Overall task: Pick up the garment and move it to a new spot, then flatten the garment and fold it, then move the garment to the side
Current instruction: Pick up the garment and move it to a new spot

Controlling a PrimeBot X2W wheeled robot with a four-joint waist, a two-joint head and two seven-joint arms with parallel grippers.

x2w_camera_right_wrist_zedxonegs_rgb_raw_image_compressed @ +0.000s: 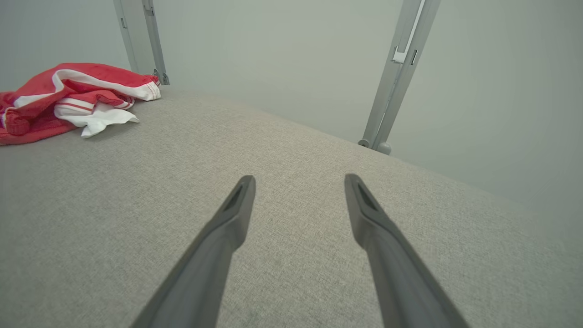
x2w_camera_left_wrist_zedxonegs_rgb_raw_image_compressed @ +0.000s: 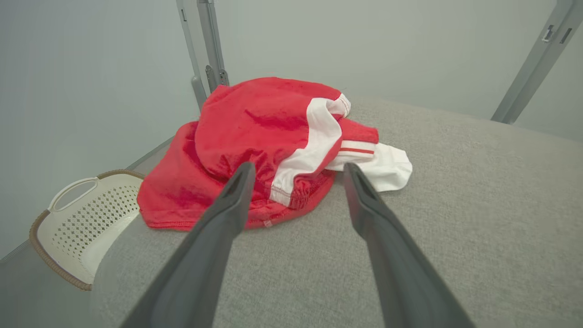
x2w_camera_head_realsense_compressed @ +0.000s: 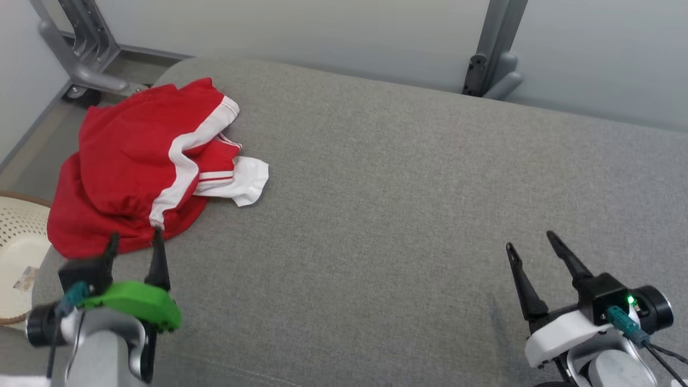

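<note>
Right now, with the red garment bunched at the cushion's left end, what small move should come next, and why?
Probably lower the left hand onto the near edge of the garment and close. It stands open right at the crumpled heap, holding nothing, while the right hand hangs open over bare grey cushion, well away from the cloth.

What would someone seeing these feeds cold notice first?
The crumpled red garment, white-striped and heaped at the far left corner of the grey padded surface, stands out at once. Next comes the left gripper, open and pointed at the garment's near edge, while the right gripper sits open over bare fabric at the lower right. A white perforated basket peeks in beside the surface, at the left edge.
</note>
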